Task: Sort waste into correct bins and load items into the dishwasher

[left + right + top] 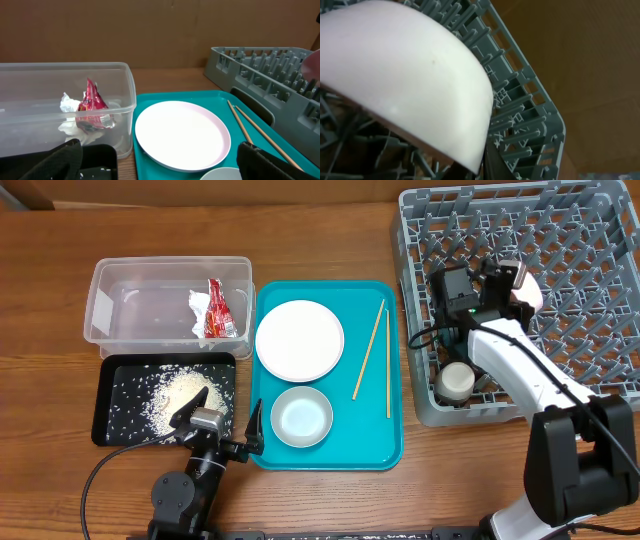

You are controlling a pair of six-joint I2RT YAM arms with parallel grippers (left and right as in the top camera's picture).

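Note:
My right gripper [512, 280] is over the grey dish rack [590, 240] and is shut on a pale pink-white bowl [531, 290]. The bowl fills the right wrist view [405, 75], tilted on edge among the pegs, with a dark finger [485, 162] at its rim. A small white cup [457, 382] sits in the rack's near left corner. My left gripper [230, 400] is open and empty between the black tray [112, 425] of rice [180, 395] and the teal tray. The red-and-white wrapper [214, 310] lies in the clear tub [110, 275]. The white plate [299, 340], a second bowl [301, 417] and two chopsticks [368, 350] lie on the teal tray.
The teal serving tray [390, 445] sits mid-table between the bins and the rack. In the left wrist view the plate [182, 132], the tub [30, 90] with the wrapper [92, 102], the chopsticks [250, 132] and the rack [270, 65] lie ahead.

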